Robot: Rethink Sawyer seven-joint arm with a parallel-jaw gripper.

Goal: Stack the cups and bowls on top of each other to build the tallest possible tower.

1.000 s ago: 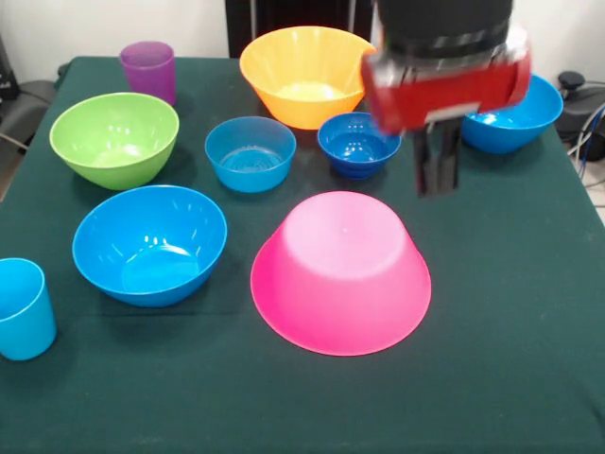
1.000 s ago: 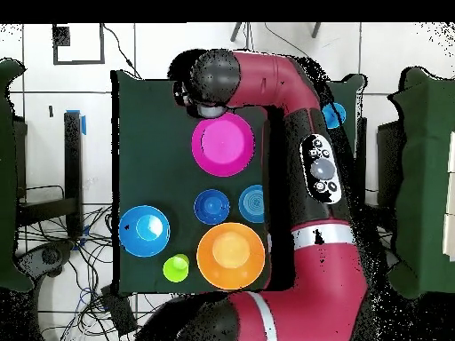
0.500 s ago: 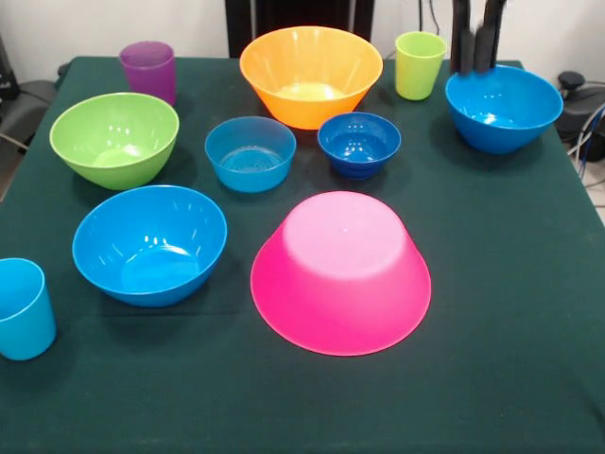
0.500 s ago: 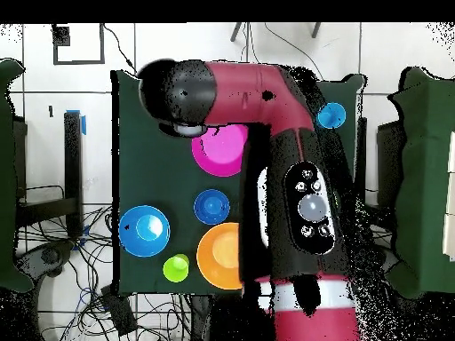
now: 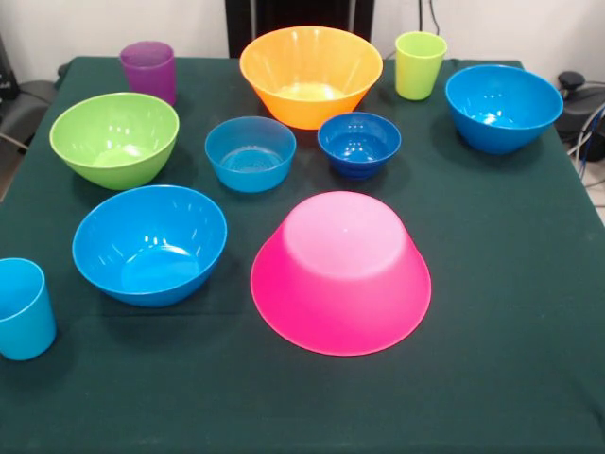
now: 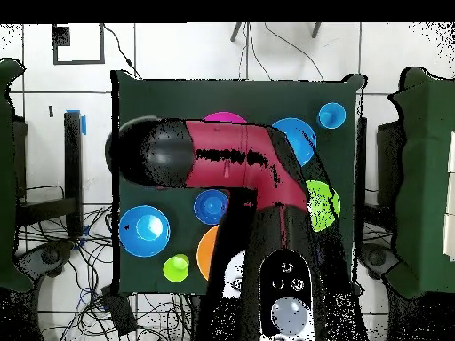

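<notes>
Bowls and cups sit spread across the green table (image 5: 529, 312), nothing stacked yet. Nearest the middle, the big pink bowl (image 5: 340, 272) lies upside down, base up, a broad flat top that looks ready to carry the next piece. Far behind it stands the big orange bowl (image 5: 310, 74), upright, with the small dark-blue bowl (image 5: 358, 144) just in front of it and the small light-blue bowl (image 5: 250, 152) to that one's left. On the left, the green bowl (image 5: 114, 138) and a medium blue bowl (image 5: 149, 243); at far right, the other blue bowl (image 5: 503, 106). The purple cup (image 5: 148, 70) is far left, the yellow-green cup (image 5: 420, 64) far right beside the orange bowl, the light-blue cup (image 5: 23, 308) at the near left edge.

From above, the red and black arm (image 6: 240, 164) sweeps over the table and hides much of it; the pincer itself I cannot make out, so open or closed I cannot tell.

These pieces look light, stiff and glossy, so likely slippery. My guess is a pinch across a thin rim wall is the best hold, one finger inside, one outside. Set down off-centre, a smooth bowl could slide off the pink base.
</notes>
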